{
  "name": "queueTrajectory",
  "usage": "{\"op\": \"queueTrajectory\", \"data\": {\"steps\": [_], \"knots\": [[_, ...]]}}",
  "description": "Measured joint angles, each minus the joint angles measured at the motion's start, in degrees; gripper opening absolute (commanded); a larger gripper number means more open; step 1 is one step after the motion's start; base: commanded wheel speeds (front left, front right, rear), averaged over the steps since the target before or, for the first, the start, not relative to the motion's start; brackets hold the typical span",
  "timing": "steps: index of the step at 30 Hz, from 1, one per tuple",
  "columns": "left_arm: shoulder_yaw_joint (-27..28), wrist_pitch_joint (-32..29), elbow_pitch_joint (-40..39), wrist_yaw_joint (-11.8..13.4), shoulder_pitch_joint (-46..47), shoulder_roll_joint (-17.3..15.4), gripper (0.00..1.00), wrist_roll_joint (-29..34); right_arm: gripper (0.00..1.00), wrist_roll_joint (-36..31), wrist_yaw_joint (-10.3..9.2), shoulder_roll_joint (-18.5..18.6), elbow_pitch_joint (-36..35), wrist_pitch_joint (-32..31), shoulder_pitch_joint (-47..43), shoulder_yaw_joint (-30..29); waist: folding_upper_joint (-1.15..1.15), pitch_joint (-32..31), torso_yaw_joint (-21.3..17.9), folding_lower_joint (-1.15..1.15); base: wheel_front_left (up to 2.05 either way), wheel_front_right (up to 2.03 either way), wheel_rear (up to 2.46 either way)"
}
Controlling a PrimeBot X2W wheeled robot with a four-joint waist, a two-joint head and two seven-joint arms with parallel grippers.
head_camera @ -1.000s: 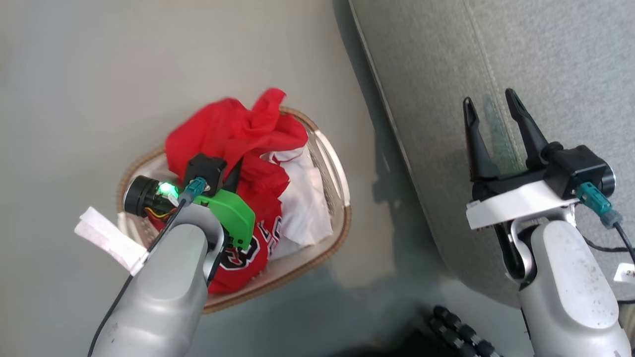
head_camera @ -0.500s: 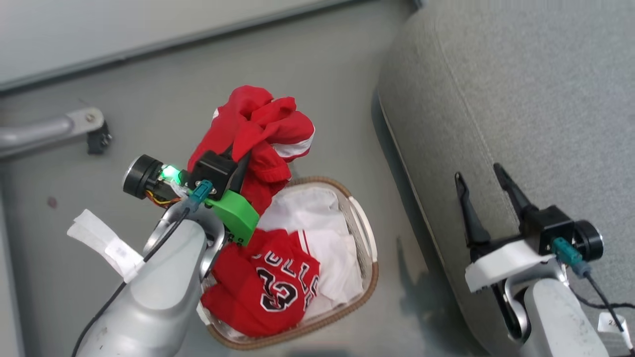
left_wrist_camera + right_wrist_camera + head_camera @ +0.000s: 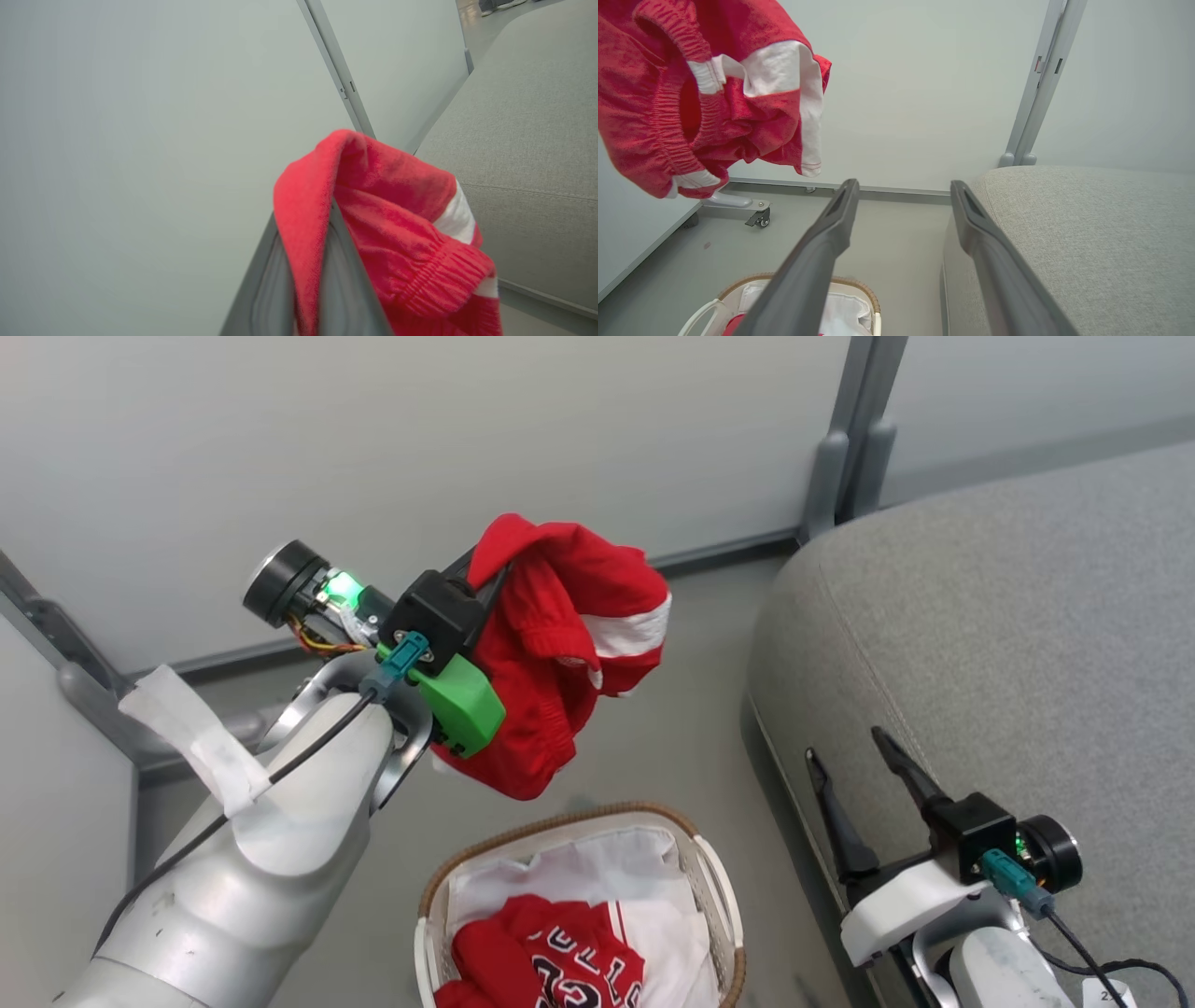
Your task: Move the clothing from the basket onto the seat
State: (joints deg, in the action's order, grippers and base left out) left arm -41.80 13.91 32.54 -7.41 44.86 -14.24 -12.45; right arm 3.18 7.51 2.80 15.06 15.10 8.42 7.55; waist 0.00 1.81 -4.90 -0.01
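One red garment [image 3: 560,644] hangs clamped between the left jaws.

Red white-trimmed garment [image 3: 560,644] aloft; jersey [image 3: 551,961], seemingly crumpled, in basket [image 3: 597,812]

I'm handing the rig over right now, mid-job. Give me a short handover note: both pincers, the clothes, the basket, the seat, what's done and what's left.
Left pincer: shut on the white-banded red garment, which hangs in the air clear of the basket, to the left of the seat.
Right pincer: open, holding nothing, by the seat's near edge.
Jersey: lies in the basket on a white garment.
Done: one garment lifted out.
Left: no garment is on the seat yet. Carry the held one over and release it, then fetch the jersey and the white garment.
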Motion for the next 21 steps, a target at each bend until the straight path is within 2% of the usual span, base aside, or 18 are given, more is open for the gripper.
{"op": "queueTrajectory", "data": {"steps": [8, 21], "knots": [[-5.56, -1.26, -3.07, -0.08, 2.64, -1.03, 0.0, -2.09, 1.0, 0.4, 0.0, 0.01, 1.31, 0.0, 1.31, 4.01, 0.0, -4.66, 1.95, 0.0, 0.0, 0.0, 0.0], [-10.61, -1.68, -5.76, -0.08, 5.06, -0.07, 0.0, -4.57, 1.0, 3.08, 0.0, -0.03, 8.15, 0.0, 12.6, 13.88, 0.0, -5.63, 5.77, 0.0, 0.0, 0.0, 0.0]]}}
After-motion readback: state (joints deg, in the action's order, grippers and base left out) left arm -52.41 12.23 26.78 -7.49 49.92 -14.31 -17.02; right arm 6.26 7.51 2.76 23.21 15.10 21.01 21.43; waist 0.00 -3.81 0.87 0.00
